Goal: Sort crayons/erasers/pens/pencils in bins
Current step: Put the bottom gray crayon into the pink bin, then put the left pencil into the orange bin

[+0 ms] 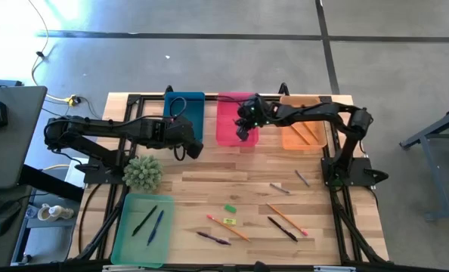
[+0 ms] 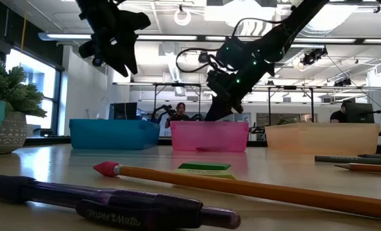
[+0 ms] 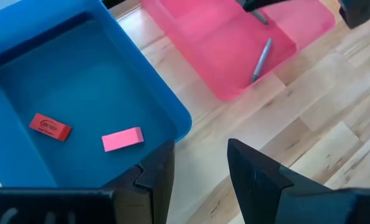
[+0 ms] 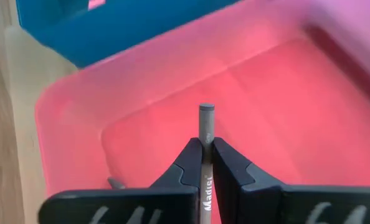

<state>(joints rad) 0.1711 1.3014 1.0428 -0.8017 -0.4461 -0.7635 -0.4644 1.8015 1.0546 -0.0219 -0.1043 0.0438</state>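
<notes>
My right gripper (image 1: 245, 130) hangs over the pink bin (image 1: 233, 127), shut on a short grey crayon (image 4: 205, 124). Another grey crayon (image 3: 261, 59) lies on the pink bin's floor. My left gripper (image 1: 188, 147) is open and empty, above the near edge of the blue bin (image 1: 184, 113), which holds a red eraser (image 3: 50, 127) and a pink eraser (image 3: 122, 139). The orange bin (image 1: 304, 130) holds pencils. The mint green bin (image 1: 141, 227) holds two pens. My right gripper pinches the grey crayon between its two fingertips (image 4: 188, 158). The crayon lies along the fingers, and its free end (image 4: 206, 112) sticks out past them. The fingers slant down into the pink bin from above. The crayon is clear of the bin floor.
On the near table lie two grey crayons (image 1: 279, 188) (image 1: 303, 178), a green eraser (image 1: 230, 208), a yellow eraser (image 1: 229, 221), orange pencils (image 1: 228, 227) (image 1: 286, 219) and dark pens (image 1: 213, 239) (image 1: 282, 228). A spiky green plant (image 1: 143, 172) stands near the left arm.
</notes>
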